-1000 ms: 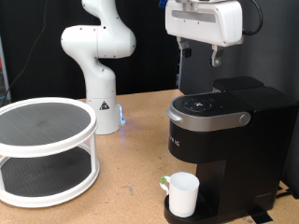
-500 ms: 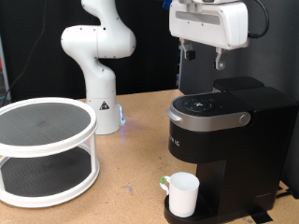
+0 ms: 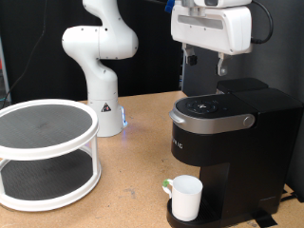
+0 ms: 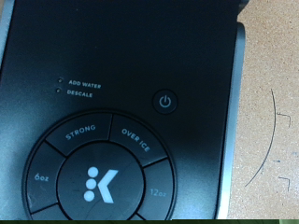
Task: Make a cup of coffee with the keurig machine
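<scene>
From the exterior view, one keurig machine stands upright on a brown wooden table, its lid closed and its front facing the view's bottom left. One white cup sits upright on the drip tray under the spout. The gripper hangs directly above the machine, its fingers spread and empty. A two-tier round rack stands well apart from the machine.

The wrist view looks straight down on the machine's button panel; one power button sits beside the wheel.
</scene>
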Robot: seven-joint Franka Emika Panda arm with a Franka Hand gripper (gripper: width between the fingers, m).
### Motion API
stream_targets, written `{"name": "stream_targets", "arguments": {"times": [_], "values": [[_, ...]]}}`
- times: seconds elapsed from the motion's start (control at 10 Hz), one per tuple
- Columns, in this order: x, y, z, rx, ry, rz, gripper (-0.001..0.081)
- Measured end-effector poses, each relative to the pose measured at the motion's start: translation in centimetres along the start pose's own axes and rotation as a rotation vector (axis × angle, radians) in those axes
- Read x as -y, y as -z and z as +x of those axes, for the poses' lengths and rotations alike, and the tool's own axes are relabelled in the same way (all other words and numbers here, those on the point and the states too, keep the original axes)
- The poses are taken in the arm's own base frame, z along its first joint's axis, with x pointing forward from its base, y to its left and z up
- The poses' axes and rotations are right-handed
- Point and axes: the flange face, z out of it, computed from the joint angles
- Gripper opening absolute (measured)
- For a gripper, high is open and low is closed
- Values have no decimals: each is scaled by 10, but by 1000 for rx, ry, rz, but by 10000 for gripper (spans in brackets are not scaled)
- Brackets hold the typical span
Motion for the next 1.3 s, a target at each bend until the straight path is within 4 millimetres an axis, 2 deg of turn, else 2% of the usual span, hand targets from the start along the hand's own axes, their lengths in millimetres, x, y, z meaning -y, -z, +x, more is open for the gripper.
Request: {"name": "stream_targets", "arguments": {"times": [0.3,0.4,0.5,0.6,0.7,0.8,0.9,1.0,1.1,1.2,1.3], "values": [[1,-11,-3,15,8,-10,805],[2,-16,-4,24,12,-12,712],[4,-21,-5,31,15,-11,712],[5,-26,-6,35,17,-9,577],[6,-31,-7,41,18,-6,577],[7,-35,-8,43,19,-6,391],[8,-38,-8,40,20,-12,256],[8,-41,-8,31,24,-22,256],[7,-44,-8,21,25,-33,77],[7,-46,-8,15,25,-40,24],[7,-47,-7,12,27,-47,24]]}}
